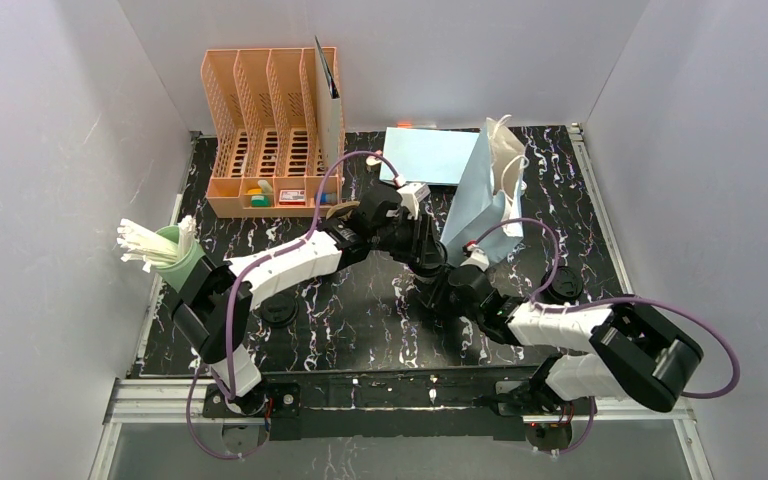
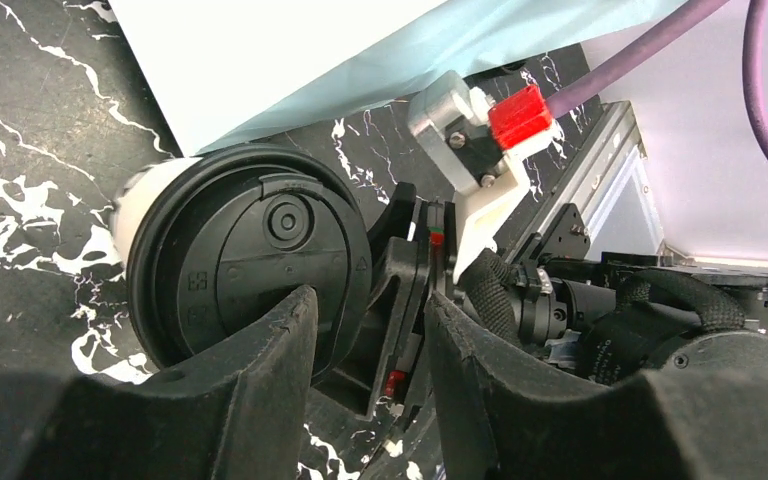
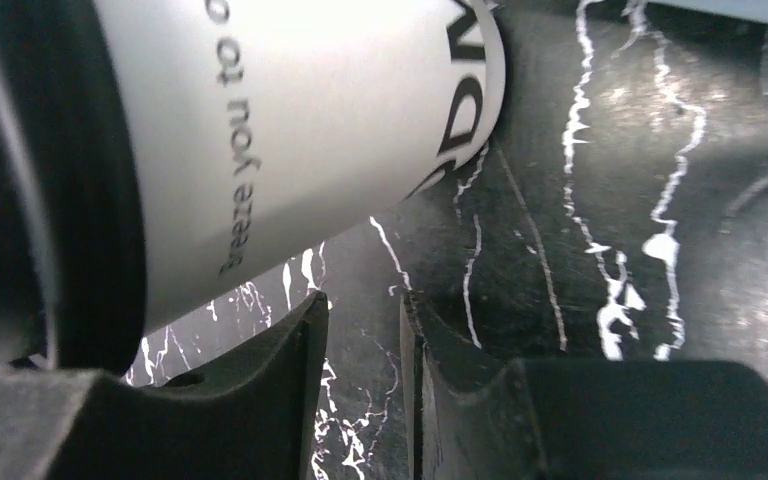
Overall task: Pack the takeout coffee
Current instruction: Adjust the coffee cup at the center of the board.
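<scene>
Seemingly the packing is only getting started: one cup (image 2: 250,260) with a black lid and a pale printed side is standing upright on the table (image 2: 20,200), just beside the lower edge of the light-blue bag (image 1: 475,195) and not inside it. The left tool (image 2: 368,300) is hovering right at the lid with its fingers standing apart, one finger crossing in front of the lid, and nothing is sitting between them. The right tool (image 3: 363,300) is waiting alongside the cup's body, its fingers parted by a narrow gap and gripping nothing. A second lid (image 1: 280,312) is showing near the left arm and a third lid (image 1: 566,288) near the right arm, probably cups still waiting for their turn, though from above their bodies are not showing. So the lifting and bagging are both looking undone. From overhead the two arms are covering the upright cup partly, the inside of the bag is staying out of sight, and no cup carrier is appearing anywhere.
</scene>
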